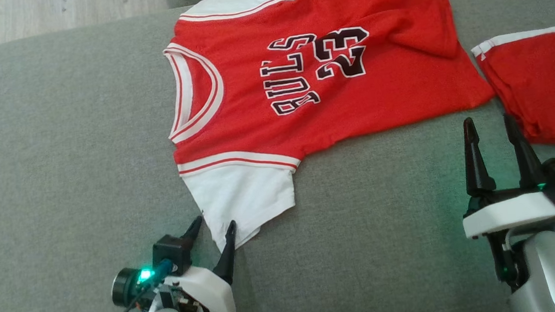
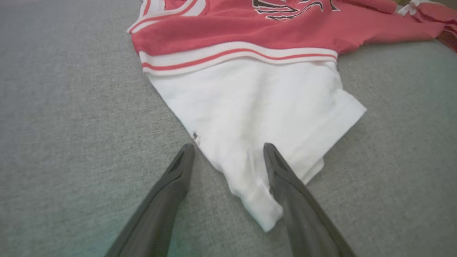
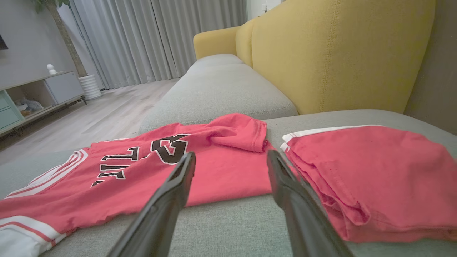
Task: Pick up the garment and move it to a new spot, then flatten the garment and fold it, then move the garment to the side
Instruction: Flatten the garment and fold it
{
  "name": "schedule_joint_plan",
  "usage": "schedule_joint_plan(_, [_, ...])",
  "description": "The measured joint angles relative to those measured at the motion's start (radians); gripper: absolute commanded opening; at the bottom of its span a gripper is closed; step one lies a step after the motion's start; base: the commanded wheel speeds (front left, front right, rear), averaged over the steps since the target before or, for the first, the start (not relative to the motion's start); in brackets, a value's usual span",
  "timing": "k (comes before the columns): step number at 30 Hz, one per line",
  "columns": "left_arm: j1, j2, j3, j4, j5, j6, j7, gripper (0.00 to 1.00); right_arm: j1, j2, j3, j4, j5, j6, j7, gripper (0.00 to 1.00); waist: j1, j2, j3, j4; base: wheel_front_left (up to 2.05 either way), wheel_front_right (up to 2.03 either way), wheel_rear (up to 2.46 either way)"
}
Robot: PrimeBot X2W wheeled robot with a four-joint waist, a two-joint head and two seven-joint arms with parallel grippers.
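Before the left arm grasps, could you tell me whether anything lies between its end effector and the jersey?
Nothing visible does. The open left end effector straddles the corner of the white sleeve of the jersey on the grey sofa cushion. The red shorts lie apart, to the right, near the right end effector.

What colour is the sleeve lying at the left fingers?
White sleeve, topped by a red-and-white striped band; the left wrist view shows it best.

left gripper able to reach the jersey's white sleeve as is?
Probably yes: the left gripper is open, fingers straddling the near corner of the white sleeve, with nothing in the way.
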Motion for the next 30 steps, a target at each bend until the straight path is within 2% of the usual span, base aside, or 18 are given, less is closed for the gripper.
schedule_joint_plan(6, [-0.002, 0.013, -0.007, -0.011, -0.007, 0.000, 0.058, 1.00, 0.000, 0.000, 0.004, 0.000, 0.008, 0.000, 0.000, 1.00, 0.0000, 0.0000, 0.008, -0.018, 0.00, 0.00, 0.00])
schedule_joint_plan(7, [-0.003, 0.015, -0.014, -0.020, -0.008, -0.001, 0.075, 0.96, 0.000, 0.000, 0.006, 0.000, 0.012, 0.000, 0.000, 1.00, 0.0000, 0.0000, 0.009, -0.023, 0.00, 0.00, 0.00])
schedule_joint_plan(8, [-0.003, 0.016, -0.017, -0.026, -0.015, -0.002, 0.084, 0.49, 0.000, 0.000, 0.007, 0.000, 0.016, 0.000, 0.000, 1.00, 0.0000, 0.0000, 0.010, -0.025, 0.00, 0.00, 0.00])
schedule_joint_plan(9, [-0.004, 0.017, -0.020, -0.028, -0.019, -0.003, 0.092, 0.15, 0.000, 0.000, 0.007, 0.000, 0.016, 0.000, 0.000, 1.00, 0.0000, 0.0000, 0.010, -0.027, 0.00, 0.00, 0.00])
schedule_joint_plan(10, [-0.004, 0.018, -0.023, -0.031, -0.027, -0.012, 0.096, 0.00, 0.000, 0.000, 0.008, 0.000, 0.016, 0.000, 0.000, 1.00, 0.0000, 0.0000, 0.009, -0.029, 0.00, 0.00, 0.00])
schedule_joint_plan(13, [0.000, 0.016, -0.025, -0.047, -0.048, -0.021, 0.066, 0.00, 0.000, 0.000, 0.007, 0.001, 0.016, 0.000, 0.000, 1.00, 0.0000, 0.0000, 0.005, -0.032, 0.00, 0.00, 0.00])
schedule_joint_plan(18, [-0.002, 0.014, 0.009, -0.129, -0.050, 0.004, -0.129, 0.00, 0.000, 0.000, -0.001, 0.020, 0.013, 0.000, 0.000, 1.00, 0.0000, 0.0000, -0.010, -0.023, 0.00, 0.00, 0.00])
schedule_joint_plan(21, [-0.005, 0.014, 0.033, -0.164, -0.050, 0.021, -0.195, 0.00, -0.001, 0.000, -0.018, 0.048, -0.001, 0.000, 0.002, 1.00, 0.0000, 0.0000, -0.011, -0.015, 0.00, 0.00, 0.00])
schedule_joint_plan(30, [-0.022, 0.012, 0.078, -0.267, -0.035, 0.042, -0.228, 0.00, -0.064, 0.000, -0.083, 0.179, 0.022, 0.000, 0.088, 1.00, 0.0001, 0.0000, 0.009, 0.019, 0.00, 0.00, 0.00])
